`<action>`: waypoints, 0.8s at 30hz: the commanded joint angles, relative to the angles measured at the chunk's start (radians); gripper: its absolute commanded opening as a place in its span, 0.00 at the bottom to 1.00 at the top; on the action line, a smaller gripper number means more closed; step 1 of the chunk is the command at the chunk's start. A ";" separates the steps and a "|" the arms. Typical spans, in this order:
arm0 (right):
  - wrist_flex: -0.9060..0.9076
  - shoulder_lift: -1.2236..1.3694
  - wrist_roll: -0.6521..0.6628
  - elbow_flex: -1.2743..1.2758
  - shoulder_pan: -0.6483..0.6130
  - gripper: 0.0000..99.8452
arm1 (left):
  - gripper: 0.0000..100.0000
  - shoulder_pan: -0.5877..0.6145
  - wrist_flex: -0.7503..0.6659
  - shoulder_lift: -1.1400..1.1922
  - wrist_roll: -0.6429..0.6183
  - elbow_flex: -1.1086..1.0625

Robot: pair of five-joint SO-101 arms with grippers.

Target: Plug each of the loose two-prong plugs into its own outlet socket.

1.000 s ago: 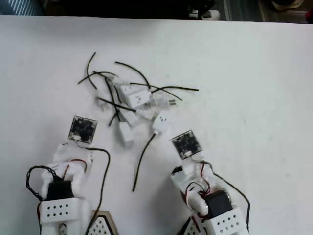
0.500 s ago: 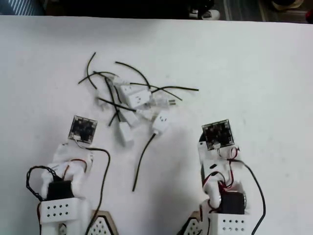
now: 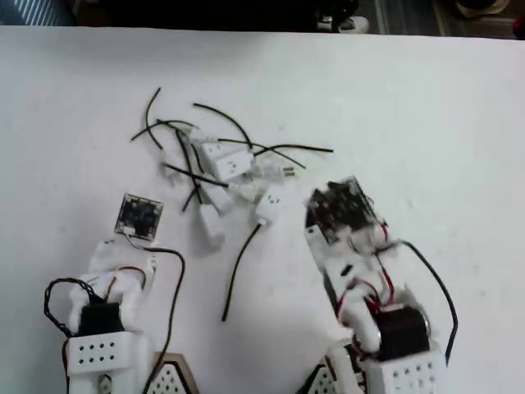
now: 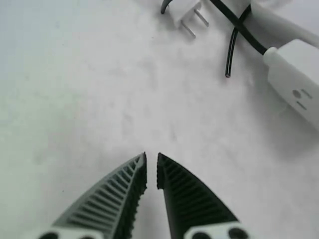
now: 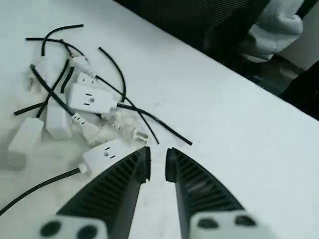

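Plugs (image 4: 189,12): loose in the tangle (image 3: 217,160) on the white table (image 3: 426,123); those seen clearly show bare prongs.
Sockets (image 5: 89,98): white blocks mixed into the tangle.
Edge socket (image 5: 104,152): at the tangle's rim nearest the arms.
Cords (image 3: 234,271): black, crossing over plugs and sockets within the tangle.
Right gripper (image 5: 157,162): just beside the tangle, by the edge socket; claw almost closed, thin slit, holding nothing.
Left gripper (image 4: 151,167): near the tangle, apart from it; claw almost closed, empty.

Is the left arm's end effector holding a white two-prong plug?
No, the left end effector is empty over the bare white table, apart from the white two-prong plug.
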State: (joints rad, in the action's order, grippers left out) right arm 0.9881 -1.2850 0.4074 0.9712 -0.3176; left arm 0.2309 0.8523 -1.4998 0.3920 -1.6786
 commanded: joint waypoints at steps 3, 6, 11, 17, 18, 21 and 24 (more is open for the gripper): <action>0.005 0.433 0.011 -0.207 -0.111 0.09 | 0.06 0.005 -0.012 -0.010 0.006 0.020; 0.005 0.604 0.011 -0.296 -0.148 0.13 | 0.06 0.005 -0.012 -0.010 0.006 0.020; 0.005 0.852 0.011 -0.443 -0.226 0.16 | 0.06 0.005 -0.012 -0.010 0.006 0.020; 0.005 1.124 0.012 -0.598 -0.295 0.16 | 0.06 0.005 -0.012 -0.010 0.006 0.020; 0.007 1.162 0.012 -0.623 -0.297 0.16 | 0.06 0.005 -0.012 -0.010 0.006 0.020; 0.024 1.265 0.041 -0.690 -0.297 0.16 | 0.06 0.005 -0.011 -0.010 0.006 0.020; 0.061 1.356 0.089 -0.766 -0.298 0.16 | 0.06 0.005 -0.011 -0.010 0.006 0.020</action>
State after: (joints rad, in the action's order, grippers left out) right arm 1.0157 0.0238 0.4611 0.3023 -0.6061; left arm 0.2309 0.8523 -1.4998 0.3920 -1.6786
